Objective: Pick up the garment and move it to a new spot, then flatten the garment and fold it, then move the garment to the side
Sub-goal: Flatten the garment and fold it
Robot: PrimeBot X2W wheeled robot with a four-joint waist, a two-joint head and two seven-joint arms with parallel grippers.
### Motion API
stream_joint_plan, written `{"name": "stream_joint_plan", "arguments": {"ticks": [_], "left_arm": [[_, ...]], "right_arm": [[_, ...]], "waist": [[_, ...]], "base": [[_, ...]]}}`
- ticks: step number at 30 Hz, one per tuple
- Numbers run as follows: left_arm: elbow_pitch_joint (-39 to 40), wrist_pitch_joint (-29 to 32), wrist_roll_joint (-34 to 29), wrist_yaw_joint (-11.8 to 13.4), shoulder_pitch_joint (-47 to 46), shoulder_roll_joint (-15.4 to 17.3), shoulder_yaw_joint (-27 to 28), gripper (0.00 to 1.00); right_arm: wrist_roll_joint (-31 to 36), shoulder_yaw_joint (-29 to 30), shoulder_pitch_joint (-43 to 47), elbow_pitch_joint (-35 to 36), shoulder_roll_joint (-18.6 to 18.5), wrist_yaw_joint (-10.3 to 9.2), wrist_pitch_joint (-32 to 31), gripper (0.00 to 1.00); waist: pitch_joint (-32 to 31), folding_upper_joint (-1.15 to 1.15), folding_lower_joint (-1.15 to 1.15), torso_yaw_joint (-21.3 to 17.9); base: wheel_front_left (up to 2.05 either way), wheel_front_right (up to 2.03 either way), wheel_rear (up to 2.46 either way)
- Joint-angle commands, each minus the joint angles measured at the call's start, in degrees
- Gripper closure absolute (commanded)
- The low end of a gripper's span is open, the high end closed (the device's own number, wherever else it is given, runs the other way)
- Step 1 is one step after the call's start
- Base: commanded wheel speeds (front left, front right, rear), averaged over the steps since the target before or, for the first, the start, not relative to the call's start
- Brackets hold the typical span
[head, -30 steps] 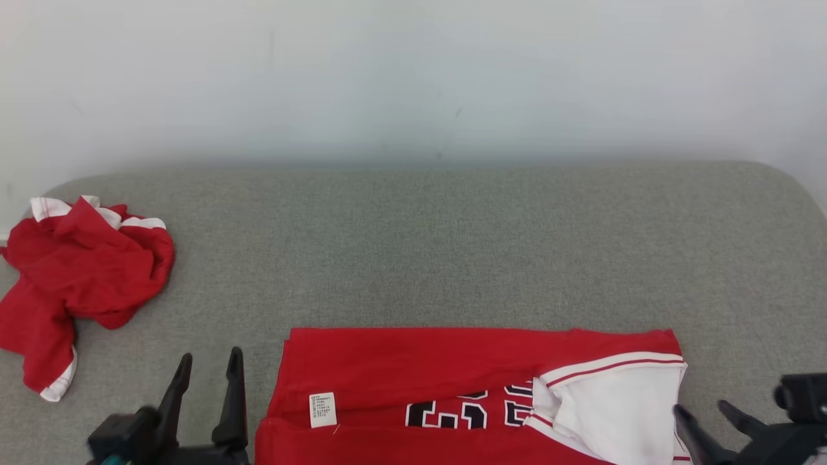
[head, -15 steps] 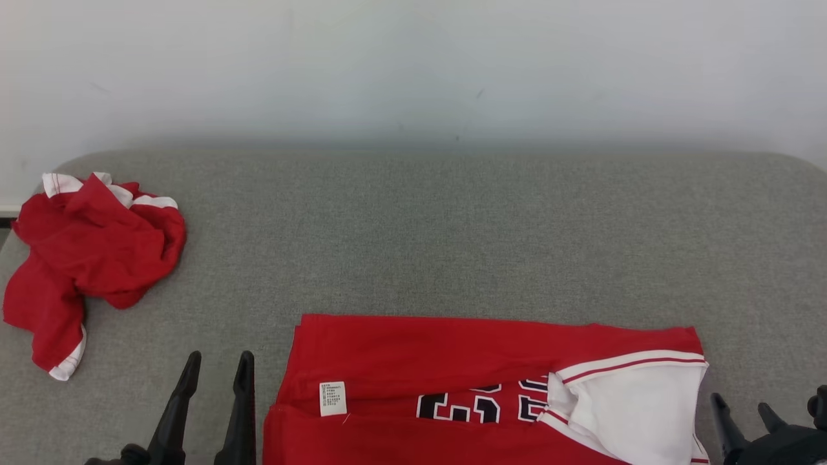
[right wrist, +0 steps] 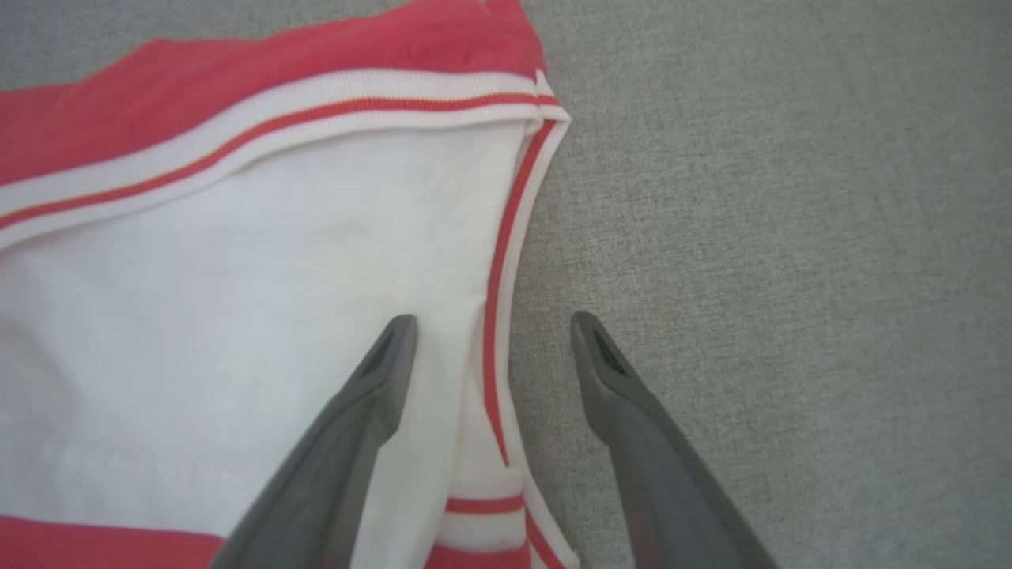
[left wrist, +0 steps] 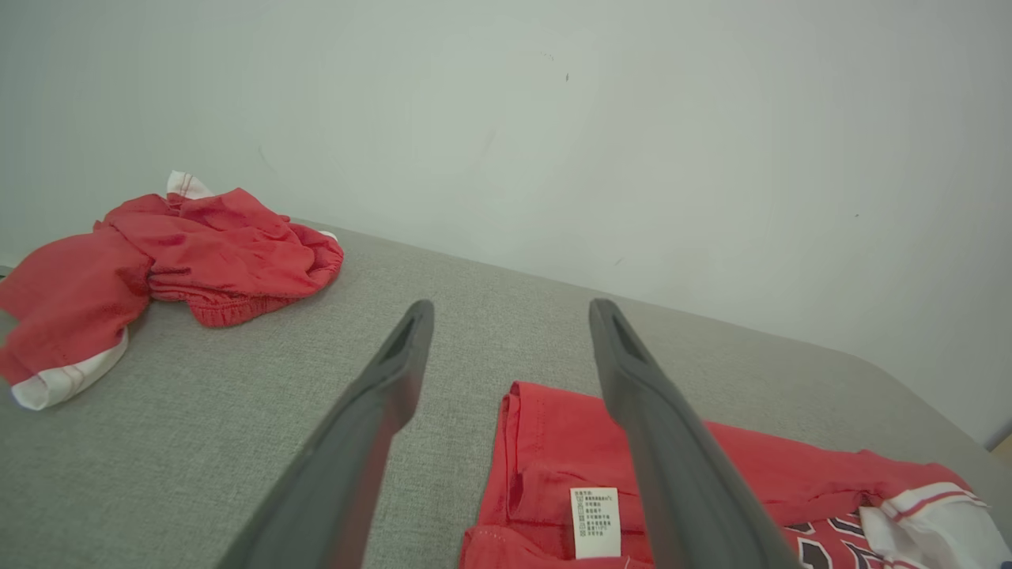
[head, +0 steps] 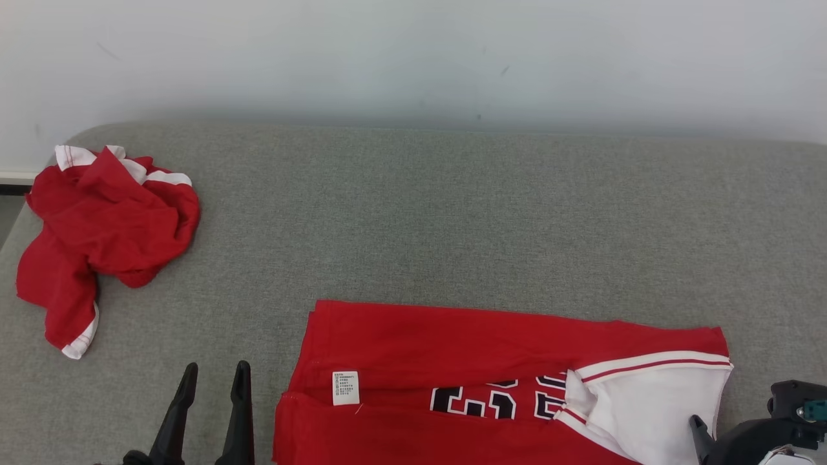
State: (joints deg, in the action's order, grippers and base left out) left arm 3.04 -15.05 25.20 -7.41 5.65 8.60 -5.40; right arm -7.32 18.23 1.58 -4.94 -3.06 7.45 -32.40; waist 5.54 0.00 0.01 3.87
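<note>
Garment: your folded garment (head: 452, 349) lay flat on the near part of the grey cushion (head: 452, 213), right of centre. It was red with dark numerals and had a white, red-striped panel at its right end.
Tag: a white care tag (head: 345, 387) sat near the garment's left edge.
Left claw: your left gripper (head: 216, 366) stood just left of the garment, fingers spread wide, holding nothing and clear of the cloth.
Right claw: your right gripper (right wrist: 492, 318) was spread wide and empty at the garment's right end. One finger was over the white panel and the other over bare cushion, with the striped edge between them. You could not tell whether either finger touched the cloth.
Other cloth: a crumpled red garment (head: 110, 219) with white trim lay well apart at the cushion's far left.
Backdrop: a pale wall (head: 413, 58) rose behind the cushion.
</note>
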Motion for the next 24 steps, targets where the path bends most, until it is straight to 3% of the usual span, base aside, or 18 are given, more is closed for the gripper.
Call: {"name": "stream_joint_plan", "arguments": {"ticks": [1, 12, 13, 15, 16, 24], "left_arm": [[-0.33, -0.13, 0.49, -0.07, -0.89, -0.02, -0.41, 0.0], [-2.03, -0.13, 1.13, -0.08, -2.19, 0.62, -0.77, 0.0], [-2.19, -0.13, 1.22, -0.08, -2.2, 0.67, -0.81, 0.0], [-2.29, -0.13, 1.32, -0.08, -2.13, 0.74, -0.88, 0.0], [-2.38, -0.13, 1.35, -0.08, -2.04, 0.77, -0.87, 0.0], [-2.62, -0.14, 1.27, -0.09, -1.13, 0.69, -0.02, 0.0]], "right_arm": [[0.85, 0.28, -0.9, -1.51, -0.03, 0.04, -0.59, 0.0], [2.4, 0.91, -4.93, -10.15, 0.24, 0.04, -4.58, 0.0], [2.09, 0.78, -5.2, -10.67, 0.34, 0.05, -5.28, 0.07], [1.89, 0.97, -5.5, -10.97, 0.37, 0.09, -5.95, 0.95], [1.87, 0.99, -5.61, -10.72, 0.38, 0.1, -5.75, 1.0], [3.25, 9.38, -7.44, -6.76, -0.03, -0.05, -1.86, 1.0]], "waist": [[0.05, 0.0, -0.01, 0.35], [0.79, 0.0, -0.01, 2.58], [0.79, 0.0, -0.01, 2.74], [0.77, 0.0, -0.01, 2.96], [0.73, 0.0, -0.01, 3.04], [-0.12, 0.0, -0.01, 2.32]], "base": [[0.0, 0.0, 0.0], [0.0, 0.0, 0.0], [0.0, 0.0, 0.0], [0.0, 0.0, 0.0], [0.0, 0.0, 0.0], [0.0, 0.0, 0.0]]}}
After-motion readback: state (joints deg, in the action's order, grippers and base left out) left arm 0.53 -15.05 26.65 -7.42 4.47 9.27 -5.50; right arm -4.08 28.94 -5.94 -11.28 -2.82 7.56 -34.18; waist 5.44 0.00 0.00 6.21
